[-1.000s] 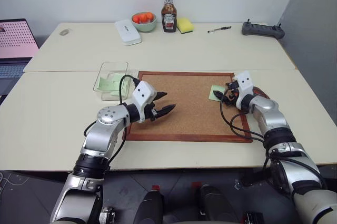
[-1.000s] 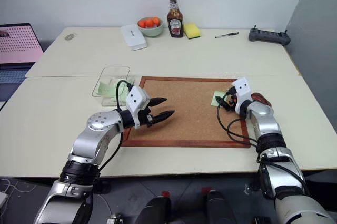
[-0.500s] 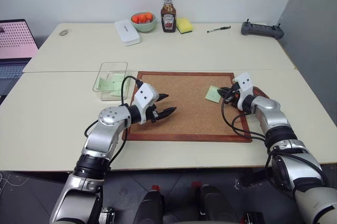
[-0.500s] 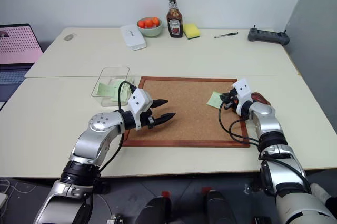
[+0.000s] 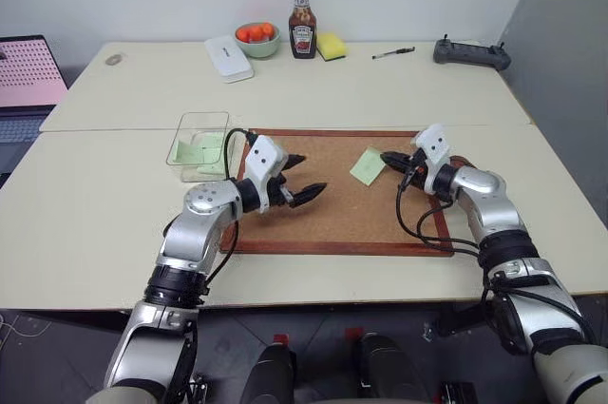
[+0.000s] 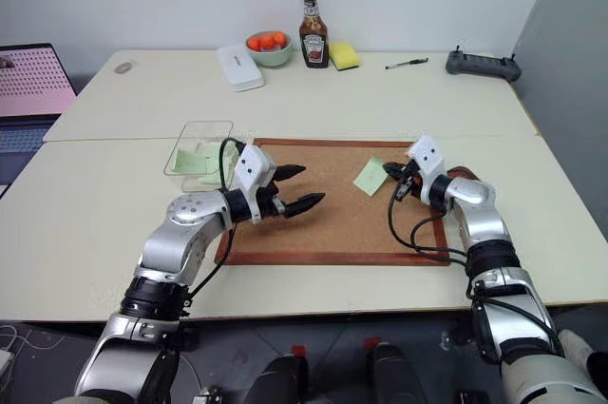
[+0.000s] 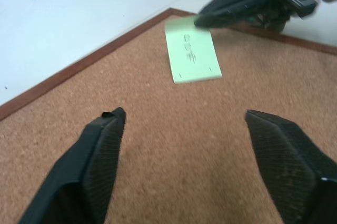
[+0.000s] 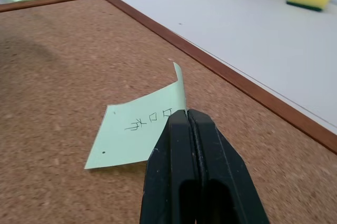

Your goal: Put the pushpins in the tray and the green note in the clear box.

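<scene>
Green note (image 8: 138, 130): pinched at one edge by the right gripper (image 5: 391, 159), whose fingers are pressed together on the paper. The note hangs just above the cork board (image 5: 342, 223), right of frame centre in the head views, with handwriting visible on its face. The free end droops toward the cork.

Left gripper (image 5: 302, 179): fingers spread wide, empty, hovering over the left part of the board and pointing toward the note.

Clear box (image 5: 187, 126): sits on the tabletop (image 5: 380, 90) just off the board's upper left corner, with green notes already inside. The tray and the pushpins cannot be made out with certainty.

Step in hand, as judged: carry the note across the board to the box, or pass it to the open left gripper, which is nearer the box.

Procedure notes:
- Keep the pinch firm; the grip covers only a narrow strip of the edge and the paper may slip.
- Lift the drooping end free of the cork before travelling sideways, to avoid dragging or folding.
- For a hand-over, close the left fingers on the free end before the right fingers part.
- Release only once the note is inside the box walls.
</scene>
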You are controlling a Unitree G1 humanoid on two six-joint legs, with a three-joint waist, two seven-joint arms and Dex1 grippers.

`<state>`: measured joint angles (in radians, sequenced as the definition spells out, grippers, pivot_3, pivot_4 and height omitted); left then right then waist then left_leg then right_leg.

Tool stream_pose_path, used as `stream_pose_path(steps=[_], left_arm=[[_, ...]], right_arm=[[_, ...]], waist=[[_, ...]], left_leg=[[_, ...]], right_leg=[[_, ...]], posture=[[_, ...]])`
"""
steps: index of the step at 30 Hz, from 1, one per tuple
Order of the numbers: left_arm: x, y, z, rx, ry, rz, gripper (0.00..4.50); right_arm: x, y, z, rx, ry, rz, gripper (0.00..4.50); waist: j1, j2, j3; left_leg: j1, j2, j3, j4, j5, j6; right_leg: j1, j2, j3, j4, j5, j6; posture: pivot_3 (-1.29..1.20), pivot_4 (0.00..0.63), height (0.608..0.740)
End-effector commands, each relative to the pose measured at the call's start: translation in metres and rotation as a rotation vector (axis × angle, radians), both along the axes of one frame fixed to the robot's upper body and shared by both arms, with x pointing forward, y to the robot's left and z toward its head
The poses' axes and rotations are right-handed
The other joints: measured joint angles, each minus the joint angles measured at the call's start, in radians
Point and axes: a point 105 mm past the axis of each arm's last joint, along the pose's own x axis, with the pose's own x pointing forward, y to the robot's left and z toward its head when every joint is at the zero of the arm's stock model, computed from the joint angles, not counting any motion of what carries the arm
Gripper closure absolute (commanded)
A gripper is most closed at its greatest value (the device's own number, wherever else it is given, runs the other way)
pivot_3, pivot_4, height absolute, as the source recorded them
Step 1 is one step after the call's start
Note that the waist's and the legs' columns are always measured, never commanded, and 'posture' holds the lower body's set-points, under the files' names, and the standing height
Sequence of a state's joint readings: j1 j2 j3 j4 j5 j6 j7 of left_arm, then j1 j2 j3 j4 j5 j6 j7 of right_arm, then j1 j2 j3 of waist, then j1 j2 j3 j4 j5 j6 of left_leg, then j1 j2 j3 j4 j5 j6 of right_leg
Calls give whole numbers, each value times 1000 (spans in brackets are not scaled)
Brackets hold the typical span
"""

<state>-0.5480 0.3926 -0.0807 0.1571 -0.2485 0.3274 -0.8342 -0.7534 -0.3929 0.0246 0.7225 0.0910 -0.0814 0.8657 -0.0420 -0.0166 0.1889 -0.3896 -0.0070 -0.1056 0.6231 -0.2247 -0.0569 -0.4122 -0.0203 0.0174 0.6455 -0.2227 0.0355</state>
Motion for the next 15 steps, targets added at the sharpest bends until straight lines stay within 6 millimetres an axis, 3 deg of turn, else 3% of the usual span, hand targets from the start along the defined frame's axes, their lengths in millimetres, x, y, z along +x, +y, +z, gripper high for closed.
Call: stream_pose_path(steps=[1,15], left_arm=[[9,0,14,-56,-22,3,63],[25,-28,4,-90,129,-137,63]], right_arm=[[-6,9,24,-20,-107,69,4500],[-28,46,53,-11,-207,238,4500]], waist=[[0,0,0],[0,0,0]], left_leg=[[0,0,0,0,0,0],[0,0,0,1,0,0]], right_leg=[[0,0,0,0,0,0],[0,0,0,0,0,0]], posture=[[0,150,740],[0,150,740]])
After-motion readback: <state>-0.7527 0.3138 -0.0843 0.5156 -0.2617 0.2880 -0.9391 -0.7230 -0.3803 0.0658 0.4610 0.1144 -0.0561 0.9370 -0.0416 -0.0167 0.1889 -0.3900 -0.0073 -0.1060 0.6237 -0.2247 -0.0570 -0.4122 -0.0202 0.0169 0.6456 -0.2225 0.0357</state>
